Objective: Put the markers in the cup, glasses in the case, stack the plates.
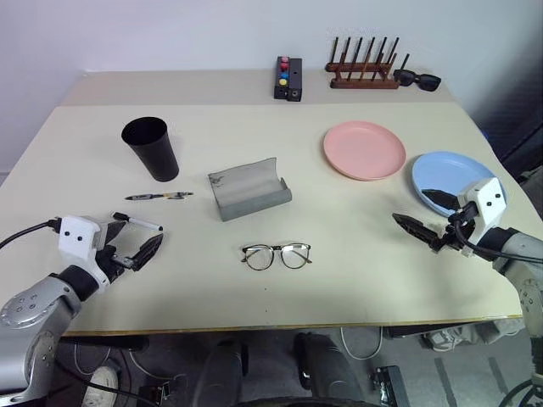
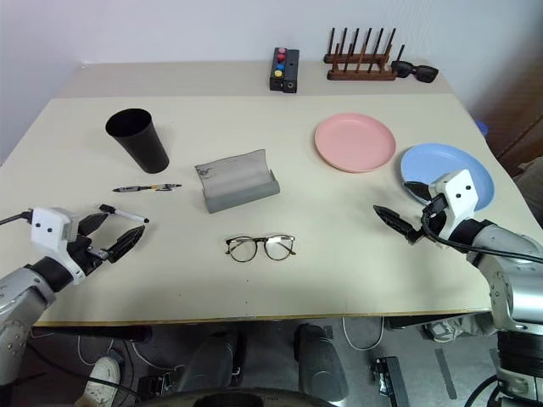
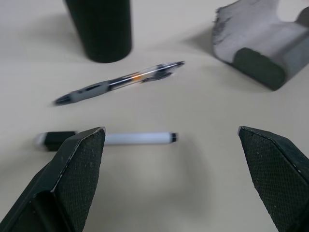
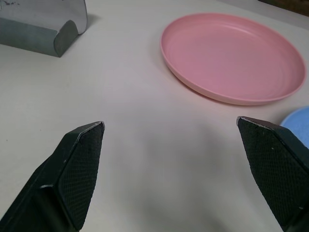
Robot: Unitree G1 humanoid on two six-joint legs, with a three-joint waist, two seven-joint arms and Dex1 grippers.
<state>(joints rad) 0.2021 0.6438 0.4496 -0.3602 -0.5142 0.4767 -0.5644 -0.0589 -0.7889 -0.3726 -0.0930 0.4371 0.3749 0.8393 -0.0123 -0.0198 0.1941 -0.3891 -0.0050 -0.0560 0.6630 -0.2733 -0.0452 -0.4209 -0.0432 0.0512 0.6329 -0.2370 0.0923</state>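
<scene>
Standing along the table's far edge, button box, peg rack, sunglasses

A: The cup looks like matt black plastic, and the pink plate and blue plate are matt too.

B: The case seems soft grey felt; the finger pads have a fine rough texture.

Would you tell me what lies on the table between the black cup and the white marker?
The ballpoint pen lies between the cup and the white marker, as the left eye view shows.
</scene>
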